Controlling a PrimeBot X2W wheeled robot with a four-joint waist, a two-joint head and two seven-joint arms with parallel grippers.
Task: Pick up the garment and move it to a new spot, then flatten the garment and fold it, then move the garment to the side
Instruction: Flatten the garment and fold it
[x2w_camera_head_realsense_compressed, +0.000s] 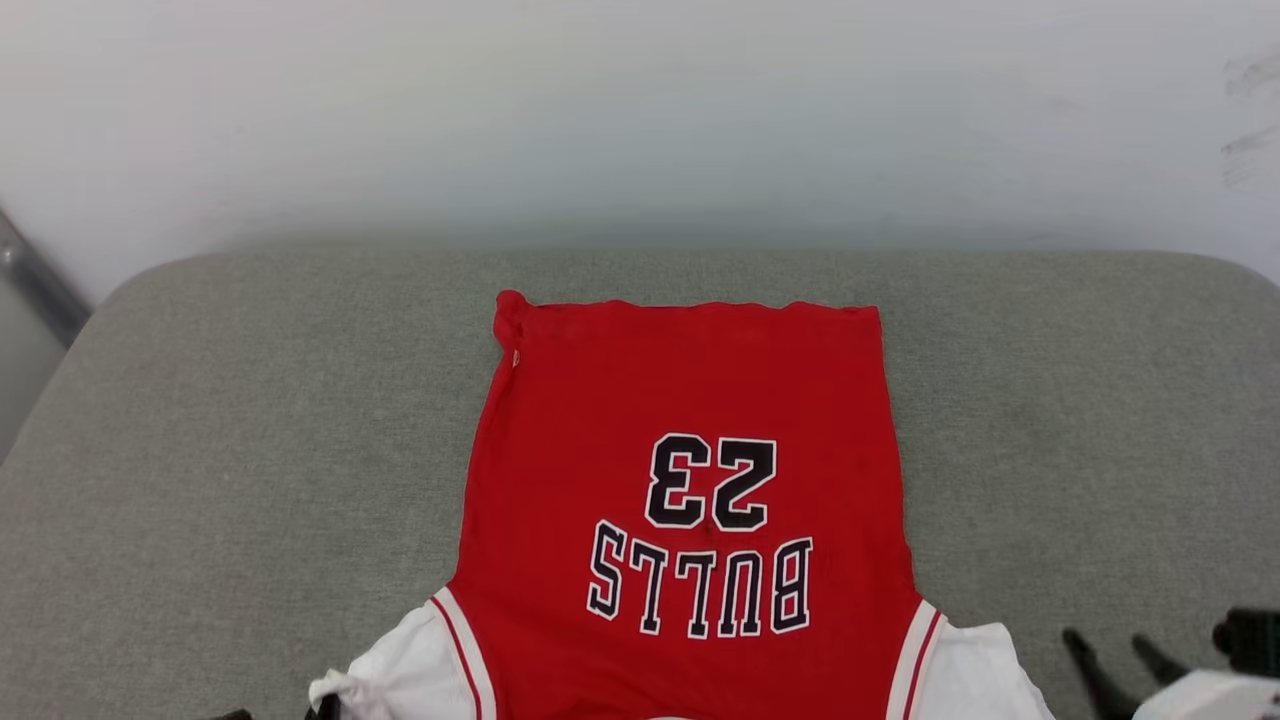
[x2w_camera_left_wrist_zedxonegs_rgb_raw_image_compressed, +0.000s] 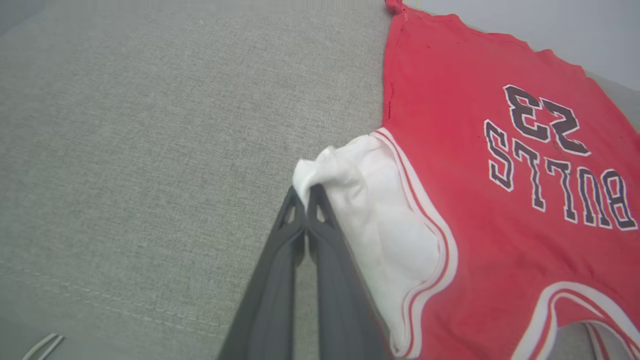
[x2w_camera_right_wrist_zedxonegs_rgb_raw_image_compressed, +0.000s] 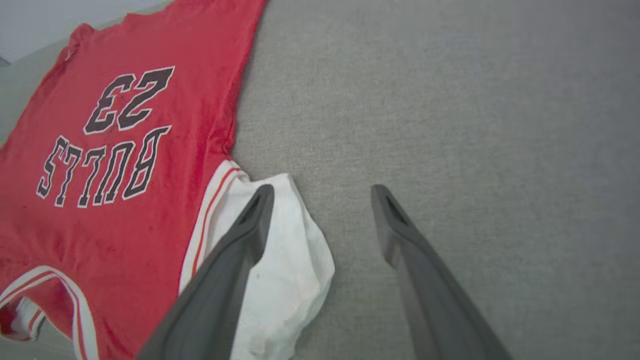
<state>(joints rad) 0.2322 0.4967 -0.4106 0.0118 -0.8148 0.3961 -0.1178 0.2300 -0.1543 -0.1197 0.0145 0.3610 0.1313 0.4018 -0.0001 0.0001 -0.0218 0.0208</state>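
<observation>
Flattening step, by the look of it: the red jersey-style T-shirt with white short sleeves (x2w_camera_head_realsense_compressed: 690, 400) lies print-up, spread on the grey fabric-covered counter (x2w_camera_head_realsense_compressed: 250, 450), hem toward the wall. The left claw (x2w_camera_left_wrist_zedxonegs_rgb_raw_image_compressed: 306, 192) is pressed together, pinching a bunched sleeve tip. The right claw (x2w_camera_right_wrist_zedxonegs_rgb_raw_image_compressed: 322, 192) is spread wide beside the other sleeve, gripping nothing. Next: draw the pinched sleeve outward until smooth.

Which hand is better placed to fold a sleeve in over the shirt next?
Left. The left hand is shut on the tip of a white sleeve, ready to carry it over the shirt. The right hand is open beside the other sleeve, gripping nothing.
</observation>
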